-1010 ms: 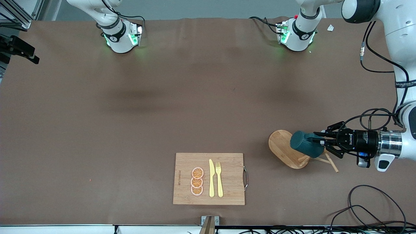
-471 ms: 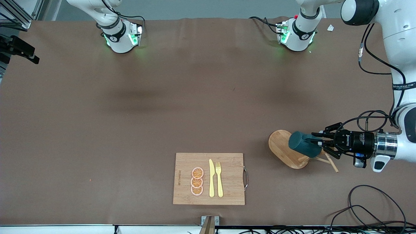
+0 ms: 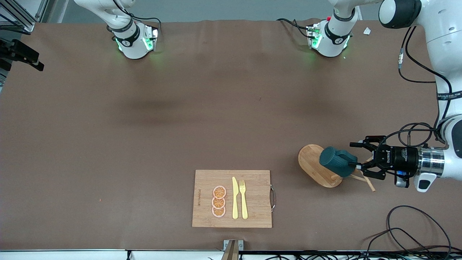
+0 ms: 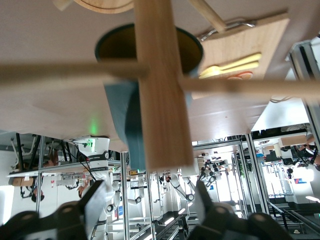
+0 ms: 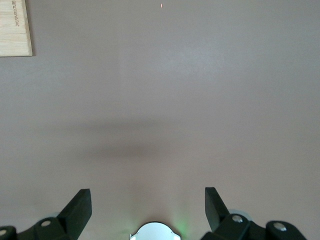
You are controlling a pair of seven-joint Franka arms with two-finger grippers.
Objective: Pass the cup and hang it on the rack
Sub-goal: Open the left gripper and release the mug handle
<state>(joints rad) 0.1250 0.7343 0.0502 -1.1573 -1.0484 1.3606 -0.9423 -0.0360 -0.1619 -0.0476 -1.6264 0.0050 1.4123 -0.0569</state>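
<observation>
The dark teal cup [image 3: 337,161] hangs tilted on the wooden rack [image 3: 313,163], beside its post, at the left arm's end of the table. My left gripper [image 3: 358,156] is level with the cup, open and apart from it, holding nothing. In the left wrist view the rack's post [image 4: 161,85] and crossing pegs stand in front of the cup [image 4: 124,107], whose ochre inside faces the post; my left gripper [image 4: 150,200] is open, its fingers either side of the post's end. My right gripper [image 5: 148,200] is open and empty over bare table; it shows at the left edge of the front view and waits.
A rectangular cutting board [image 3: 256,216] with a yellow knife, fork and three orange slices lies near the front camera, mid-table. Its corner shows in the right wrist view [image 5: 15,27]. Black cables [image 3: 408,224] loop near the front edge at the left arm's end.
My left gripper has opened and let go of the cup, then drawn back slightly. The cup has stayed on the rack and tipped a little lower.
</observation>
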